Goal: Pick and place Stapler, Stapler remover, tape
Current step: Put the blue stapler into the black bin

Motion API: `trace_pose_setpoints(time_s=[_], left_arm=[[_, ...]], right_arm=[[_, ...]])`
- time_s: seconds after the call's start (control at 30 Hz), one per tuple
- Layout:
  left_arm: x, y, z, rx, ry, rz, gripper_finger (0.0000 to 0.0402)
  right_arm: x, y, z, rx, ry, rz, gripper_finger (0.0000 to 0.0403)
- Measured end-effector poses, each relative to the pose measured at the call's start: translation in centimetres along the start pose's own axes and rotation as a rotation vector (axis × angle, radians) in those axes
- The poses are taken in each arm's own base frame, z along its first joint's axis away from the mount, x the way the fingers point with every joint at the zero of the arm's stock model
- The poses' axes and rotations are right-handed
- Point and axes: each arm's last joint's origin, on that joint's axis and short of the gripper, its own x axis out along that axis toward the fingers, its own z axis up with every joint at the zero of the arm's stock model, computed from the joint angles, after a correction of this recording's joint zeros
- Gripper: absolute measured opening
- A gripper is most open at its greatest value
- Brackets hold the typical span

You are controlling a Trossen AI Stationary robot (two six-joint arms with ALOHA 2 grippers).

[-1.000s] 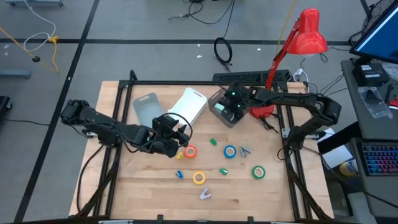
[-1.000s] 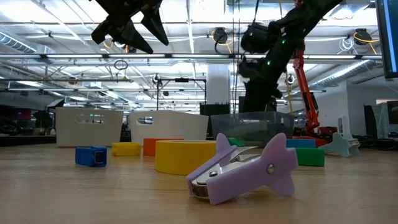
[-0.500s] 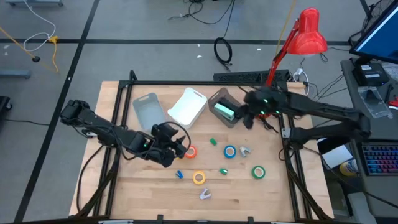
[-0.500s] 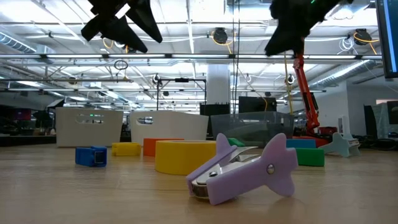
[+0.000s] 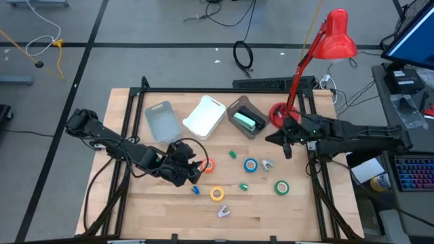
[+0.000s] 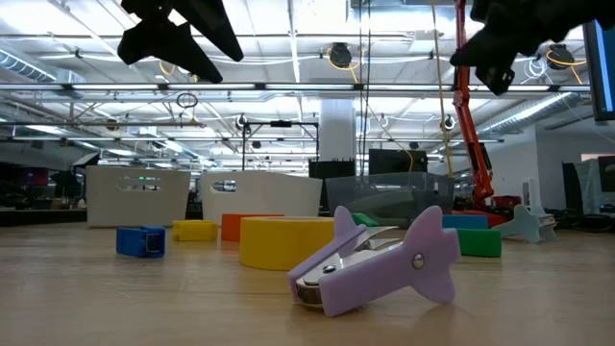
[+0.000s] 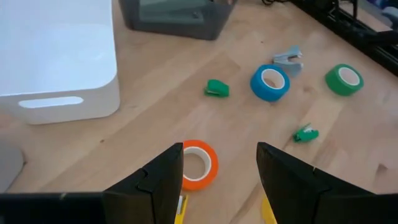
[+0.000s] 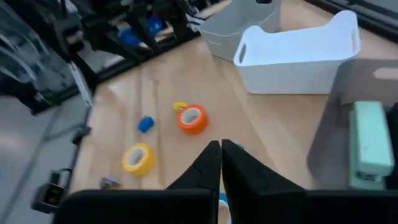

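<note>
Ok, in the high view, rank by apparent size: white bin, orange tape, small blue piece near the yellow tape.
1. White bin, clearly largest.
2. Orange tape, partly hidden by the left hand.
3. Small blue piece, smallest.

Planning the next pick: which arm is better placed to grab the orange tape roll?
Left. The left gripper hovers open right beside the orange tape roll, which sits just ahead of its fingers in the left wrist view. The right gripper is shut and farther off, by the table's right edge.
</note>
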Motion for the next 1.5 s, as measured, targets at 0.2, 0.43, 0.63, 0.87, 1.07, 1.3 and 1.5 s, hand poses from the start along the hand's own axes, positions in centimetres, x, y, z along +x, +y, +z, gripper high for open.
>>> trace_pose_setpoints(time_s=[0.2,0.43,0.63,0.87,1.07,1.3,1.5], left_arm=[[0.1,-0.1,-0.1,0.077,0.107,-0.068,0.0207],[0.3,0.2,-0.8,0.166,0.275,-0.111,0.0207],[0.3,0.6,-1.0,0.163,0.301,-0.075,0.0207],[0.2,0.6,-1.1,0.125,0.312,-0.069,0.0207],[0.2,0.6,-1.2,0.108,0.334,-0.074,0.0207],[1.4,0.3,-2.3,0.112,0.404,-0.059,0.0207],[3.9,-0.6,-4.5,0.349,0.524,-0.124,0.0207]], right_arm=[[-0.1,-1.0,-2.2,0.061,-0.068,0.033,0.0008],[-0.1,-1.8,-3.9,0.041,-0.125,0.060,0.0001],[-0.6,-2.2,-5.0,0.071,-0.145,0.073,0.0002],[-1.9,-2.1,-4.9,0.011,-0.233,0.109,0.0002],[-3.2,-2.0,-4.8,-0.033,-0.312,0.139,0.0002],[-3.8,-1.9,-4.8,-0.045,-0.345,0.151,0.0004],[-3.9,-1.9,-4.8,-0.062,-0.347,0.148,0.0004]])
